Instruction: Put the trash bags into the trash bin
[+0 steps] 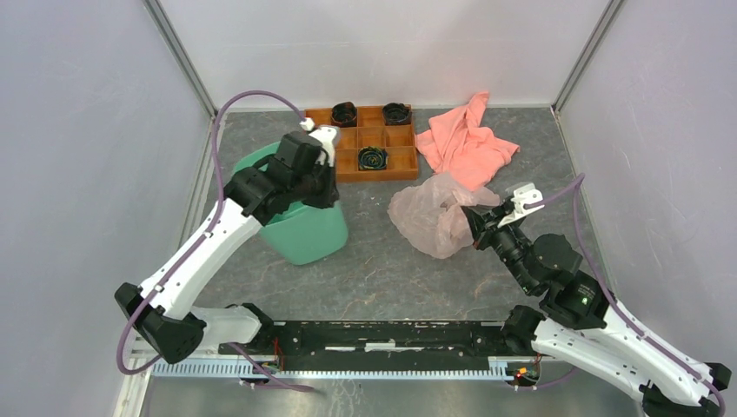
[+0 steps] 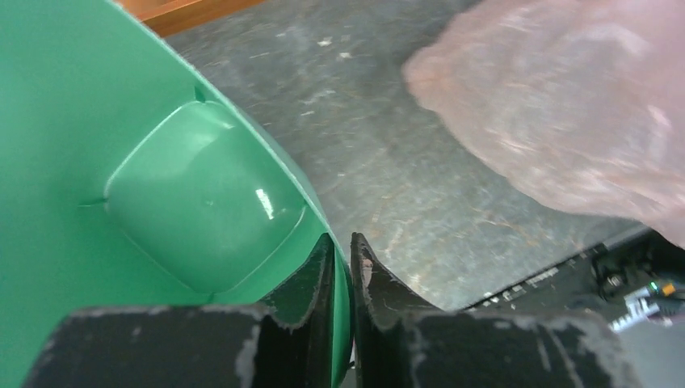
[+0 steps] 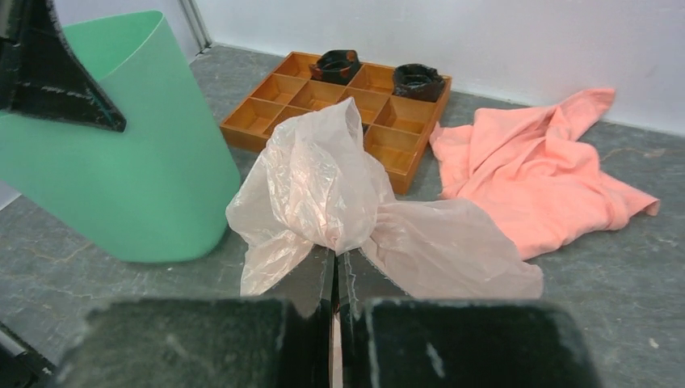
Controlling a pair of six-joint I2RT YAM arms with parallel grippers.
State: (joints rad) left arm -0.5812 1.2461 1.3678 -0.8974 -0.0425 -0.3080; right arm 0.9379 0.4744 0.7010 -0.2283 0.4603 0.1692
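Note:
The mint-green trash bin [image 1: 311, 233] stands left of centre, tilted. My left gripper [image 1: 326, 193] is shut on its right-hand rim: in the left wrist view one finger sits inside the trash bin [image 2: 202, 210] and the other outside, the thin wall pinched between them at the left gripper [image 2: 345, 246]. The pale pink translucent trash bag [image 1: 432, 213] is bunched right of the bin. My right gripper [image 1: 470, 222] is shut on a gathered fold of it; in the right wrist view the trash bag [image 3: 323, 186] fans out from the right gripper [image 3: 334, 254].
An orange compartmented tray [image 1: 348, 165] with dark round items sits at the back centre. A salmon-pink cloth towel [image 1: 465, 143] lies crumpled at the back right. Grey walls and metal posts enclose the table on three sides.

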